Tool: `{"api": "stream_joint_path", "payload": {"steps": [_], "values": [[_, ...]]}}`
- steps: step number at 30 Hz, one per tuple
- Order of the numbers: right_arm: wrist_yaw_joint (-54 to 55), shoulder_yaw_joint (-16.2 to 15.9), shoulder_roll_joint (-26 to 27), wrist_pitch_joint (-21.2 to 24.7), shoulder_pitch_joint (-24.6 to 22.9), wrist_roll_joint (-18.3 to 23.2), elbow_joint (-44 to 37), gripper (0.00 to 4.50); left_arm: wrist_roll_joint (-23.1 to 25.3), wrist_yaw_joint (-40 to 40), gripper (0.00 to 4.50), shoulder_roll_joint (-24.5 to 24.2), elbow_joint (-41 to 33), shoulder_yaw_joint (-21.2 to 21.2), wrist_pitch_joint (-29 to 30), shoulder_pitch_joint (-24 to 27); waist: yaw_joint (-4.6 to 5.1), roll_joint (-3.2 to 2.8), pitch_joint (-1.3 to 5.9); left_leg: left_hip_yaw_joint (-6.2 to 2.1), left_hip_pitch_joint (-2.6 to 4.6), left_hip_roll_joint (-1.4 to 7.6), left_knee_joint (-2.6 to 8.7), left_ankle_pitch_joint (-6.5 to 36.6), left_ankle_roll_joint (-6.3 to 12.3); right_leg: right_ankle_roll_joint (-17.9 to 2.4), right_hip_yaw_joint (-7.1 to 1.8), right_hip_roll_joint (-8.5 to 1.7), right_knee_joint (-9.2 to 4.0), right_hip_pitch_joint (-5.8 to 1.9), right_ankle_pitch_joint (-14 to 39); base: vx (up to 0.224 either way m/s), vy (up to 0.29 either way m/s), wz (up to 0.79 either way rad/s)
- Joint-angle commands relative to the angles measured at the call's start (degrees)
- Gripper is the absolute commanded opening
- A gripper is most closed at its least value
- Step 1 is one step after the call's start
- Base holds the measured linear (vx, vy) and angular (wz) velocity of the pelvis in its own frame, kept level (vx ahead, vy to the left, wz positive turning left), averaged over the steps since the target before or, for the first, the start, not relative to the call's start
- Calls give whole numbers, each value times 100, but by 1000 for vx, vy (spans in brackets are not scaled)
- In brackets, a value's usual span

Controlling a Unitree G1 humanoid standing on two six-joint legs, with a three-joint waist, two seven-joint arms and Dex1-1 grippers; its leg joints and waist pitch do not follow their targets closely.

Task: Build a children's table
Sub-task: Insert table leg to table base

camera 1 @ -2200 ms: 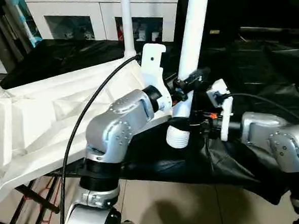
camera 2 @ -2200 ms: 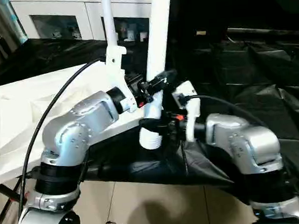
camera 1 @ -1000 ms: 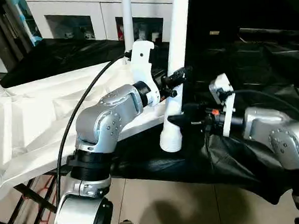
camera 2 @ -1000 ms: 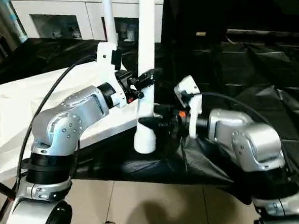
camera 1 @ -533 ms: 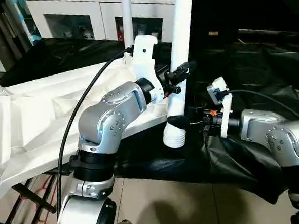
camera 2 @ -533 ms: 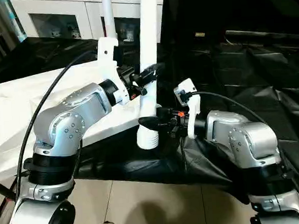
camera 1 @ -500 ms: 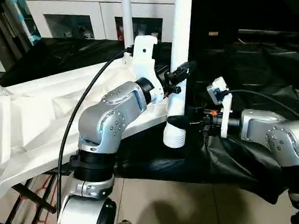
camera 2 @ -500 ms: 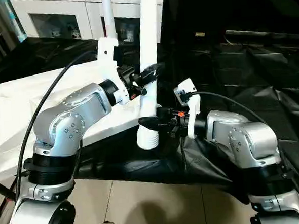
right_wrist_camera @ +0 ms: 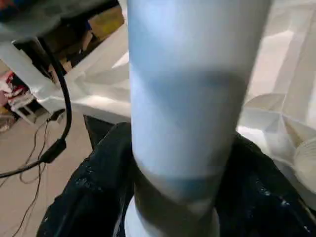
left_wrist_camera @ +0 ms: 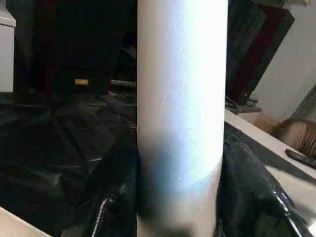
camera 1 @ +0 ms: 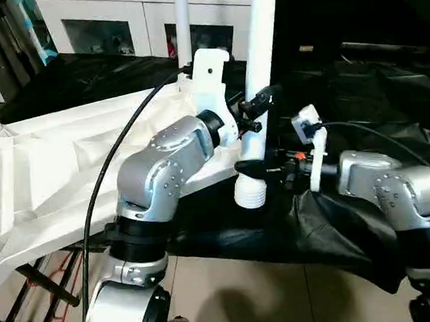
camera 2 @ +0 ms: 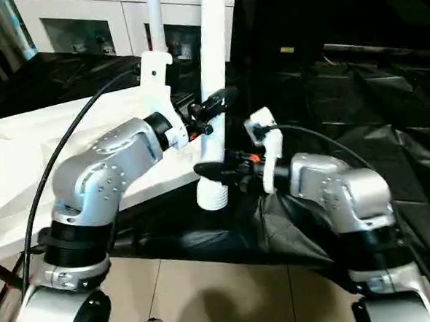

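The children's table top (camera 1: 54, 163) lies upside down at the left, ribbed underside up. A slim white leg (camera 1: 182, 24) stands in its far corner. Just off the top's near right corner a thick white leg (camera 1: 260, 34) is held upright, its threaded end (camera 1: 250, 194) hanging over the black sheet. My left gripper (camera 1: 259, 111) is shut on this leg (left_wrist_camera: 181, 98) at mid-height. My right gripper (camera 1: 253, 170) clasps the same leg (right_wrist_camera: 190, 98) just above the thread, a finger on each side.
A white glass-door cabinet (camera 1: 119, 28) stands behind. Black sheeting (camera 1: 364, 86) covers the surface to the right. Black stand legs (camera 1: 40, 281) and tile floor (camera 1: 237, 291) lie below. A black cable (camera 1: 106, 175) loops over my left arm.
My right gripper has drawn in leftward and its fingers have narrowed onto the leg's lower end. The left gripper keeps its hold, and the leg stays upright.
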State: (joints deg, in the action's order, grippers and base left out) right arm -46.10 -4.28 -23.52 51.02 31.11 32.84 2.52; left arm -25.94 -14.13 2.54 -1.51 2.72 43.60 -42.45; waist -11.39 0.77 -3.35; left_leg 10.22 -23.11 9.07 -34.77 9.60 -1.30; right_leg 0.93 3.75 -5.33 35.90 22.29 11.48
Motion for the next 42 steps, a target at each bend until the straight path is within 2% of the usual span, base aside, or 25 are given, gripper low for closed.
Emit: {"api": "stream_joint_path", "payload": {"steps": [1, 2, 4, 8, 9, 11, 15, 16, 18, 20, 21, 22, 30, 31, 32, 36, 38, 40, 41, 42], "values": [[44, -40, -1, -50, 49, -79, 20, 232, 75, 60, 181, 25, -173, 44, -80, -69, 8, 132, 436, -149, 145, 388, 397, 571, -29, -1104, -257, -409, -366, -240, 464, 0, 0, 0], [53, -39, 18, -59, 61, -87, 48, 224, 91, 74, 181, 27, -174, 46, -84, -66, 5, 148, 434, -145, 147, 388, 397, 583, -26, -1097, -258, -410, -372, -238, 480, 0, 0, 0], [78, -34, 50, -85, 91, -119, 106, 197, 118, 102, 181, 35, -173, 41, -86, -67, 0, 139, 433, -148, 144, 389, 398, 602, -42, -1080, -261, -417, -373, -239, 520, 0, 0, 0], [75, -18, 78, -129, 131, -176, 180, 190, 131, 128, 181, 56, -166, 26, -85, -69, 4, 134, 437, -156, 152, 394, 399, 579, -82, -1098, -256, -409, -357, -239, 388, 0, 0, 0], [75, -18, 78, -129, 131, -176, 180, 187, 131, 128, 216, 56, -166, 26, -85, -69, 5, 139, 435, -154, 152, 392, 397, 570, -81, -1112, -256, -403, -352, -240, 323, 0, 0, 0], [43, -12, 54, -175, 119, -164, 185, 187, 46, 122, 254, 87, -168, -19, -27, -47, 2, 126, 432, -154, 153, 391, 397, 577, -79, -1145, -257, -409, -349, -244, 258, 0, 0, 0], [-125, 48, -51, -246, 43, -109, 83, 187, -128, -27, 278, 111, -171, -97, 41, -8, -1, 136, 433, -151, 151, 387, 390, 585, -68, -1193, -256, -409, -344, -258, 206, 0, 0, 0], [-209, 70, -95, -272, 19, -87, 32, 187, -197, -126, 297, 97, -150, -126, 54, -1, -6, 114, 433, -154, 150, 386, 389, 578, -60, -1207, -257, -412, -340, -259, 198, 0, 0, 0], [-346, 104, -171, -325, -19, -50, -46, 187, -305, -292, 306, 50, -108, -183, 54, 11, -8, 106, 431, -151, 154, 386, 388, 618, -61, -1210, -256, -409, -350, -256, 228, 0, 0, 0], [-513, 150, -285, -396, -75, -6, -158, 187, -583, -545, 330, 6, -26, -372, 102, 22, -15, 108, 430, -153, 150, 381, 387, 623, -58, -1223, -254, -410, -347, -267, 200, 0, 0, 0], [-591, 177, -352, -424, -104, 12, -193, 187, -753, -728, 337, -56, 28, -481, 162, 18, -13, 76, 431, -158, 154, 382, 385, 660, -61, -1248, -254, -408, -337, -259, 201, 0, 0, 0], [-703, 210, -429, -480, -136, 43, -234, 187, -934, -960, 337, -152, 104, -596, 235, 3, -7, 74, 427, -153, 162, 381, 389, 736, -70, -1259, -254, -406, -352, -255, 265, 0, 0, 0], [-994, 244, -569, -534, -241, 157, -401, 187, -1026, -1445, 419, -381, 377, -540, 236, -32, -4, 68, 431, -165, 178, 400, 404, 848, -84, -1280, -255, -409, -354, -252, 342, 0, 0, 0], [-1040, 238, -586, -544, -273, 177, -433, 187, -1033, -1536, 419, -411, 395, -496, 218, -25, -3, 57, 427, -166, 177, 400, 407, 876, -96, -1297, -255, -412, -359, -251, 340, 0, 0, 0], [-1040, 238, -586, -544, -273, 177, -433, 187, -1033, -1536, 366, -411, 395, -496, 218, -25, -3, 62, 431, -166, 179, 400, 405, 872, -95, -1305, -257, -412, -351, -252, 307, 0, 0, 0], [-1133, 202, -613, -560, -328, 191, -505, 187, -1069, -1592, 380, -397, 387, -443, 225, -18, -15, 57, 434, -165, 179, 405, 402, 862, -108, -1353, -256, -416, -342, -257, 236, 0, 0, 0], [-1150, 183, -623, -554, -345, 197, -528, 187, -1096, -1620, 319, -376, 345, -425, 220, -5, -11, 56, 436, -173, 166, 403, 405, 863, -99, -1339, -253, -419, -338, -273, 218, 0, 0, 0], [-1156, 161, -629, -551, -359, 183, -539, 187, -1121, -1689, 332, -372, 318, -411, 226, 2, -4, 67, 428, -167, 171, 401, 408, 864, -92, -1349, -254, -421, -352, -267, 258, 0, 0, 0], [-1157, 157, -629, -551, -362, 179, -539, 187, -1123, -1701, 321, -373, 313, -410, 230, 3, -10, 65, 430, -164, 173, 401, 402, 871, -104, -1373, -255, -422, -347, -264, 288, 0, 0, 0], [-1157, 151, -630, -553, -368, 176, -542, 187, -1123, -1709, 293, -373, 308, -408, 236, 5, -7, 62, 427, -167, 168, 402, 406, 881, -101, -1365, -256, -419, -349, -266, 296, 0, 0, 0]]}}
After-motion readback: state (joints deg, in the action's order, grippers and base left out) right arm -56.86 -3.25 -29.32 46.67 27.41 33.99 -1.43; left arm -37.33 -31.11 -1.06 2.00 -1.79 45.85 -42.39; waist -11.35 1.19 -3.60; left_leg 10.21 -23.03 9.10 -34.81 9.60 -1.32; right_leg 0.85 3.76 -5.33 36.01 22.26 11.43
